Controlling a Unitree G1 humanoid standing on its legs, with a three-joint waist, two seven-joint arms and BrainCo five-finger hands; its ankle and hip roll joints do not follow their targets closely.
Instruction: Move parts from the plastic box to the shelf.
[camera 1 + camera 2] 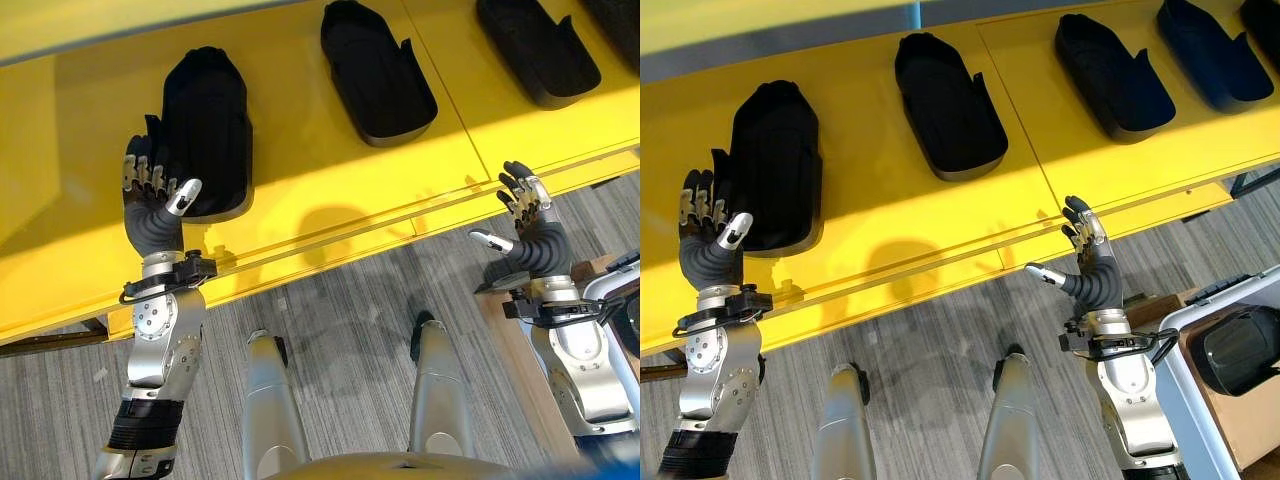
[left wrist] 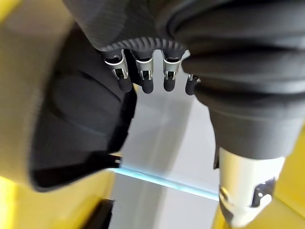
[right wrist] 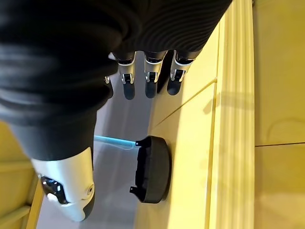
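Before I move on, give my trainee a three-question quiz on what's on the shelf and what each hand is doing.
1. True or false: the right hand holds a black part.
2. Which hand is beside the leftmost part on the yellow shelf? A) left B) right
3. Fill in: the plastic box at the robot's right holds a ___ part.

Key:
1. False: it is open, holding nothing.
2. A: the left hand, open.
3. Black.

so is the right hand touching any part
Apart. The right eye view shows the right hand open over the shelf edge, yellow surface between it and the nearest part.
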